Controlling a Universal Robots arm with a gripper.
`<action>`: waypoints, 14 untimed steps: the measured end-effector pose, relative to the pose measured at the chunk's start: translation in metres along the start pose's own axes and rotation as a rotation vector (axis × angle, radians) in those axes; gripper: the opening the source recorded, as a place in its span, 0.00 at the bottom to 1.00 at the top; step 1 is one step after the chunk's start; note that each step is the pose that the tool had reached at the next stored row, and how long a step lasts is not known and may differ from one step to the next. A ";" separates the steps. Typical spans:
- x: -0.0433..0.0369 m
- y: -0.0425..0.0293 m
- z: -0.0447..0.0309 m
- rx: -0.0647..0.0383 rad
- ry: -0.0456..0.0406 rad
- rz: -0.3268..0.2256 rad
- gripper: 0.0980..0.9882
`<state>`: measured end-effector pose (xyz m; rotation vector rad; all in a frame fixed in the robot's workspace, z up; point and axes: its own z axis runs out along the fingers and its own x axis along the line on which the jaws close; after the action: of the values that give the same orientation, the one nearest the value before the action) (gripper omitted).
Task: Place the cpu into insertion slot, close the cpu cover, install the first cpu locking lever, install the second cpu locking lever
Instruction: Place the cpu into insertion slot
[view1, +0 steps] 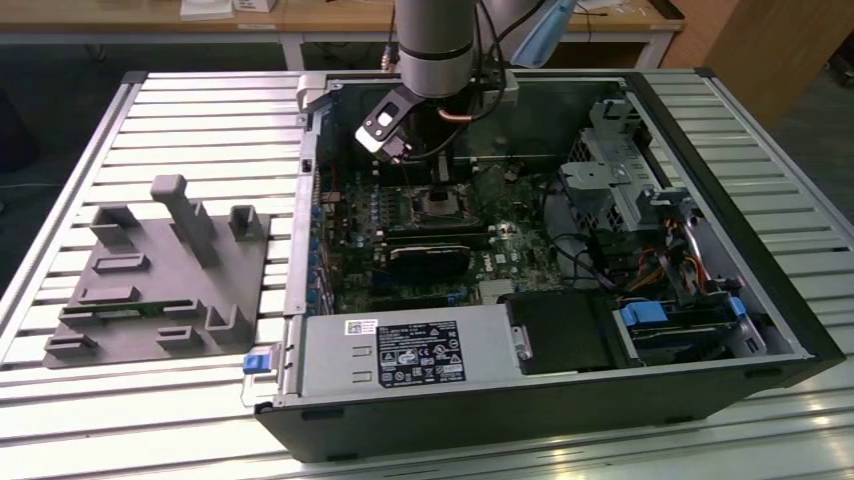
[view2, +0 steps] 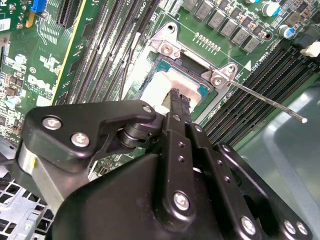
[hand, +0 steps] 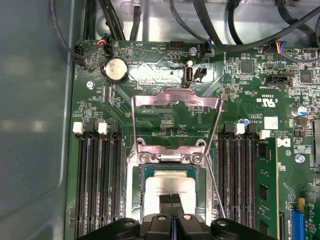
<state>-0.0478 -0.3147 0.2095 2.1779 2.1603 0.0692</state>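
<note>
A slatted metal tabletop (view1: 134, 420) carried an open computer case (view1: 534, 420), with a grey moulded fixture (view1: 160, 270) lying beside it on the exterior view's left. Deeper inside the case, past the power supply box (view1: 400, 355) at its near end, lay the green motherboard (view1: 514, 250). Over its middle the arm (view1: 434, 50) stood upright. In both wrist views the hand (hand: 171, 201) had its black fingers (view2: 176, 107) pressed together, with the tips at the top face of the cpu (hand: 167, 182); I could not tell whether they touched it. The cpu lay flat in the insertion slot (hand: 133, 192). Beyond it the cpu cover (hand: 175, 100) was swung open, back over the board. A thin locking lever (view2: 265, 102) stood out, unlatched, from the slot's corner. Wooden desks (view1: 334, 20) stood farthest back.
</note>
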 end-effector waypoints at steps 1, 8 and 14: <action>0.0000 0.0000 0.0001 0.000 0.0003 0.005 0.01; 0.0000 -0.0001 0.0013 0.001 -0.0029 0.062 0.01; 0.0000 0.0030 0.0035 0.001 -0.0029 0.076 0.01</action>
<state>-0.0445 -0.3148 0.2062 2.2595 2.0760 0.0688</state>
